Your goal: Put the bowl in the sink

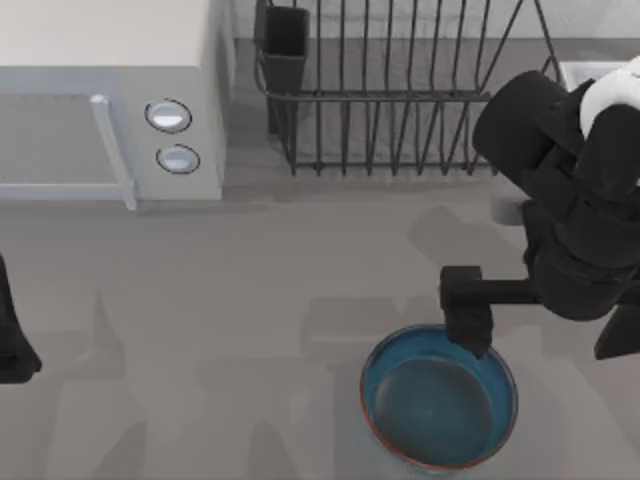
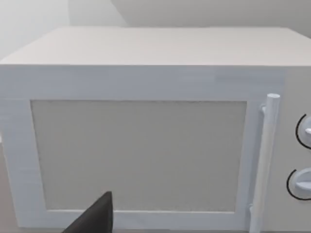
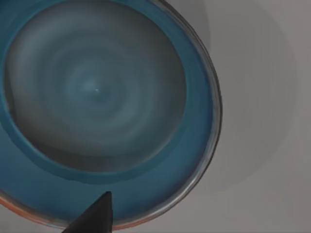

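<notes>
The worktop (image 1: 250,290) is a plain grey, smooth surface with soft dark shadows from the arms lying across it. At the far left stands a white microwave (image 1: 110,100) with a long pale handle (image 1: 112,150) and two round knobs (image 1: 168,115) on its panel; in the left wrist view its big grey door window (image 2: 138,155) faces the camera. I can read no words or brand on it. To the right of the microwave, at the far side, stands a dark wire dish rack (image 1: 400,90) with a dark cup holder (image 1: 285,45) at its left corner. At the far right edge, a small whitish piece of the sink (image 1: 585,72) peeks out behind the right arm. The bowl (image 1: 440,398) sits on the worktop near the front, right of the middle, blue inside with a thin reddish-brown rim. It is well apart from the sink. The right pincer (image 1: 470,338) hangs over the far edge of the bowl, pointing down at its rim. In the right wrist view the bowl's blue inside (image 3: 97,97) lies close below, and one dark fingertip (image 3: 95,216) shows over the rim. I cannot tell if the right pincer is spread or pressed together. The left arm (image 1: 15,340) rests at the left edge of the worktop, and I cannot tell how its pincer stands either.
</notes>
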`<action>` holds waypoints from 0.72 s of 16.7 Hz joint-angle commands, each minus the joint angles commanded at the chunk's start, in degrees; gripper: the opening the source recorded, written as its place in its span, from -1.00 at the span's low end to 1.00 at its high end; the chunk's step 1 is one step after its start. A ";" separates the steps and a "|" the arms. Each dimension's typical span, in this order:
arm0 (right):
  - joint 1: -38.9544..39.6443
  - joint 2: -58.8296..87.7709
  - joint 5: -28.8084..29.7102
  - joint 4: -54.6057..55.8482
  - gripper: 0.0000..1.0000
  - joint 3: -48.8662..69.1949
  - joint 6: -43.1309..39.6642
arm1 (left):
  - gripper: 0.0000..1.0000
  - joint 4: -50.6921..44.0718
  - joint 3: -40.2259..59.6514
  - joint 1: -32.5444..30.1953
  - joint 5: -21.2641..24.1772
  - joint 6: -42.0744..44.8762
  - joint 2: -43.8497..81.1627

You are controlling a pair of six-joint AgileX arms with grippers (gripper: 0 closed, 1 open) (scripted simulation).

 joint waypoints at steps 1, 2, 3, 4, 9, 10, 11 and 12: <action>0.00 0.00 0.00 0.00 1.00 0.00 0.00 | 1.00 0.00 0.00 0.00 0.00 0.00 0.00; -0.27 -0.20 -0.02 0.15 1.00 -0.17 -0.07 | 1.00 0.00 0.00 0.00 0.00 0.00 0.00; -0.25 -0.12 -0.02 0.32 1.00 -0.31 -0.08 | 1.00 0.00 0.00 0.00 0.00 0.00 0.00; -0.19 0.18 -0.01 1.07 1.00 -0.90 -0.09 | 1.00 0.00 0.00 0.00 0.00 0.00 0.00; 0.02 4.03 0.00 12.79 1.00 -8.49 0.09 | 1.00 0.00 0.00 0.00 0.00 0.00 0.00; 0.05 4.99 0.00 15.82 1.00 -10.40 0.15 | 1.00 0.00 0.00 0.00 0.00 0.00 0.00; 0.10 5.84 0.01 18.50 1.00 -12.12 0.19 | 1.00 0.00 0.00 0.00 0.00 0.00 0.00; 0.14 6.59 0.01 20.62 1.00 -13.59 0.24 | 1.00 0.00 0.00 0.00 0.00 0.00 0.00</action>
